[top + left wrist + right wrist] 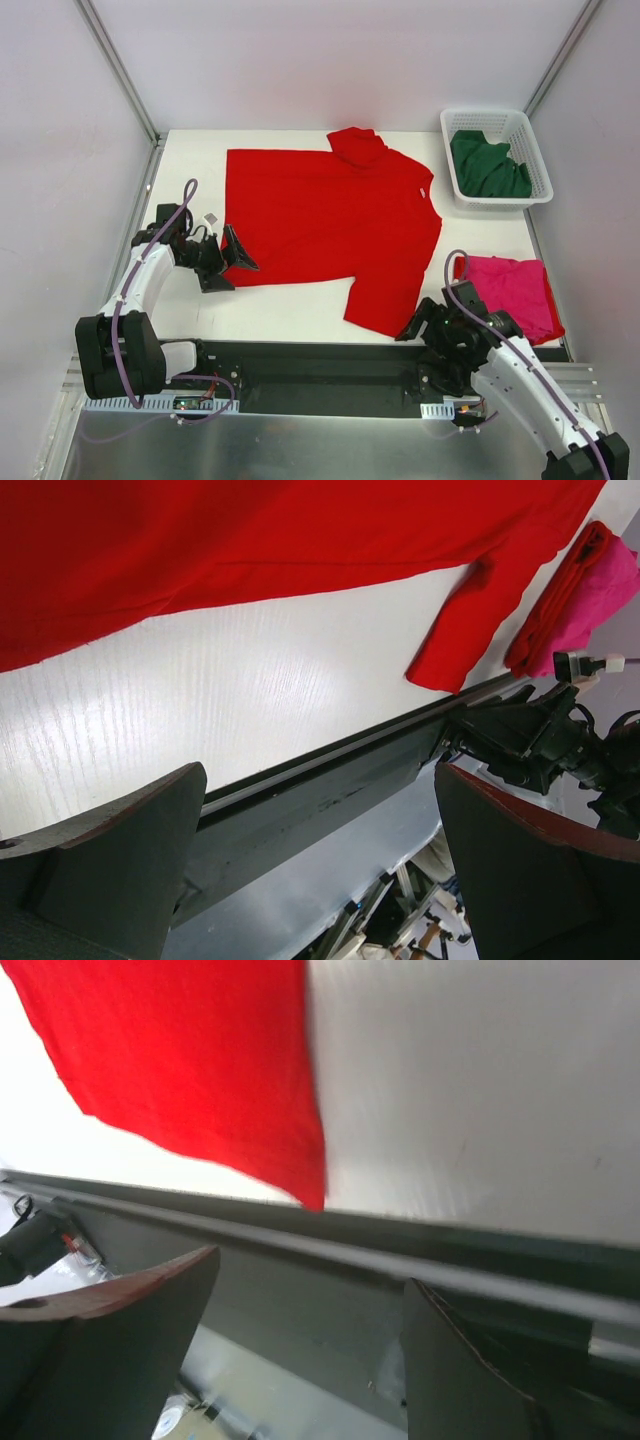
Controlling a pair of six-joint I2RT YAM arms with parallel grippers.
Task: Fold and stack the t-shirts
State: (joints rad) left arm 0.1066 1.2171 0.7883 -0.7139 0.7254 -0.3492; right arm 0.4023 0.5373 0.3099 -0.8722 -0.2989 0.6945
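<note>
- A bright red cotton t-shirt (330, 220) lay spread flat across the middle of the white counter (290, 305), with its hem toward the left and its neck toward the right.
- Its far sleeve was bunched up at the back of the counter. Its near sleeve pointed toward the black rail (320, 365) along the counter's near edge and ended just short of it.
- The left tool (228, 265) was raised over the counter at the near-left corner of the red shirt's hem. Its jaws stood wide apart with nothing between them.
- In the left wrist view, only bare counter and rail showed between that tool's fingers (110, 870). The fingertips were clear of the cloth.
- The right tool (418, 330) hung over the rail just beside the tip of the near sleeve. Its jaws were apart and empty, and its wrist view showed the sleeve's edge beyond the gap rather than inside it.
- A magenta-pink t-shirt (515, 285) lay folded at the near-right corner of the counter, to the right of the right tool. A red layer (458, 270) showed beneath its edges.
- A dark green t-shirt (488, 165) lay crumpled inside the white plastic lattice basket (543, 170) at the far-right corner, well apart from both tools.
</note>
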